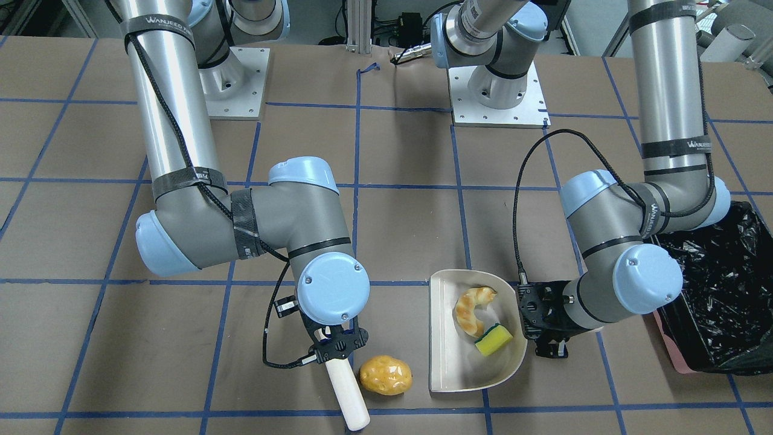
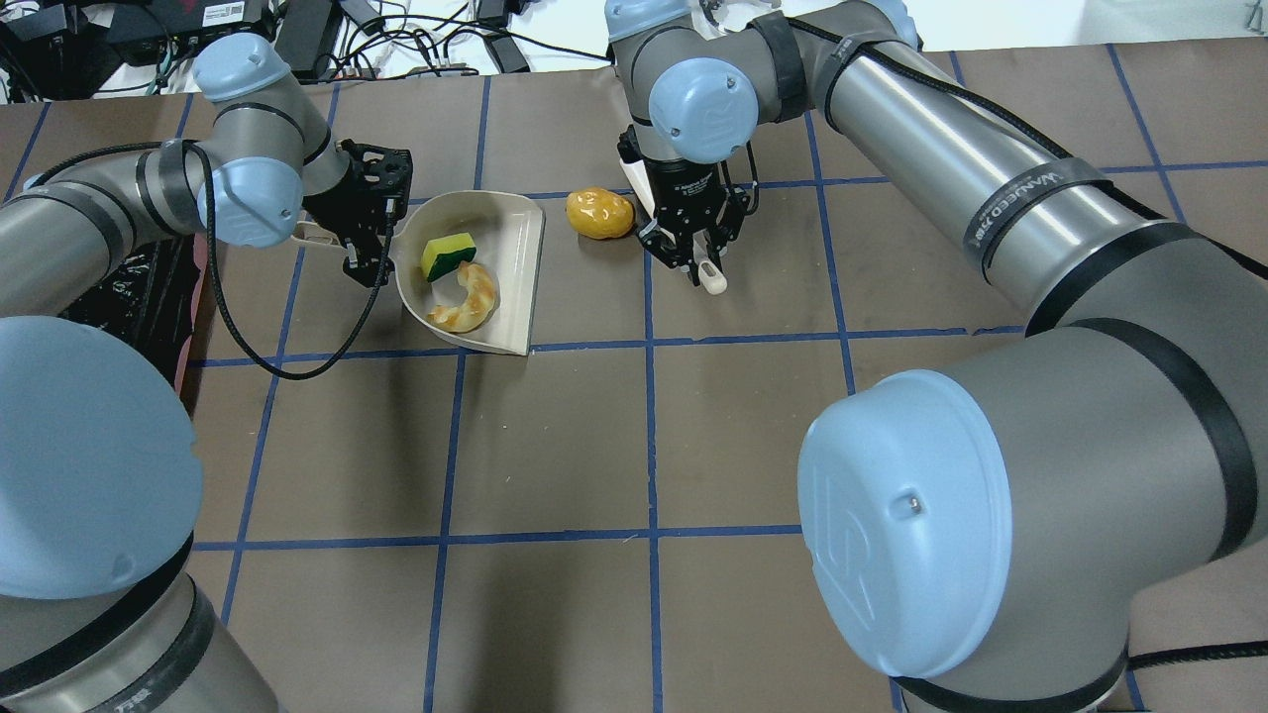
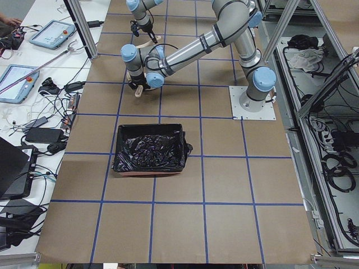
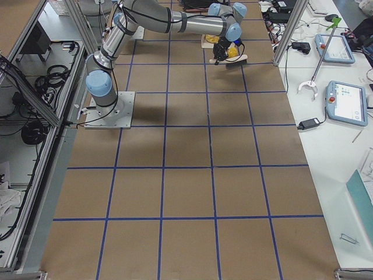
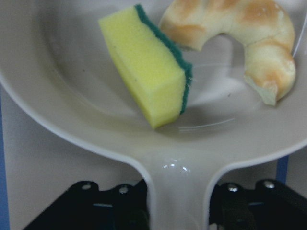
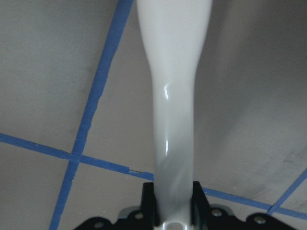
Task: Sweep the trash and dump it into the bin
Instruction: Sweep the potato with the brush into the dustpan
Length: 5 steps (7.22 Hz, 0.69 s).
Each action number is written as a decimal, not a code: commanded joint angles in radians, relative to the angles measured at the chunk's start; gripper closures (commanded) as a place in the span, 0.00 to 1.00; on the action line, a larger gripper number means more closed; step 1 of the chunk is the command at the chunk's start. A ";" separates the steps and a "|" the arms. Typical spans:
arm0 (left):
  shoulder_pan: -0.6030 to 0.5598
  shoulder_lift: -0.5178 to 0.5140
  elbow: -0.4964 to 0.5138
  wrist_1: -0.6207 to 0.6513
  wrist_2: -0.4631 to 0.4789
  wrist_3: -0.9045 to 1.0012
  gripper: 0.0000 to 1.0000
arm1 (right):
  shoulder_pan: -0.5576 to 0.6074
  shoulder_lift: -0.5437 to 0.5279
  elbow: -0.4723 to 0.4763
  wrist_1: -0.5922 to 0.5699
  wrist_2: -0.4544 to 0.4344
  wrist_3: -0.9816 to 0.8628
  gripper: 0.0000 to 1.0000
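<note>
A beige dustpan [image 1: 450, 350] lies flat on the table. It holds a golden croissant [image 1: 473, 309] and a yellow sponge with a green side [image 1: 493, 339]. My left gripper [image 1: 539, 323] is shut on the dustpan's handle [image 5: 177, 187], at the end away from the open lip. The yellow-brown potato lump [image 1: 385, 375] lies on the table just outside that lip. My right gripper [image 1: 336, 350] is shut on a white brush handle [image 1: 348, 389], right beside the potato. The pink bin with its black bag [image 1: 724, 290] stands behind my left arm.
Both arm bases [image 1: 496, 90] are bolted at the robot's side of the table. A black cable [image 1: 531, 181] loops off the left wrist, and another hangs by the right gripper. Blue tape lines grid the brown tabletop. The table's front edge runs well beyond the brush handle.
</note>
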<state>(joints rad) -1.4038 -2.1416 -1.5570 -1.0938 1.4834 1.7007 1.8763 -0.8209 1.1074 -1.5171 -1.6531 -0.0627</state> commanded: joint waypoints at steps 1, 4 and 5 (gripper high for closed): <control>0.000 0.000 0.000 0.000 0.000 0.001 1.00 | 0.027 0.000 0.000 0.000 0.039 0.052 1.00; 0.000 0.000 0.000 0.000 0.000 0.001 1.00 | 0.064 0.006 0.002 0.000 0.085 0.110 1.00; 0.000 0.000 0.002 0.000 0.001 0.001 1.00 | 0.079 0.009 0.003 0.000 0.090 0.135 1.00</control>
<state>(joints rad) -1.4043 -2.1414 -1.5567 -1.0937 1.4837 1.7012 1.9365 -0.8155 1.1092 -1.5171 -1.5763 0.0412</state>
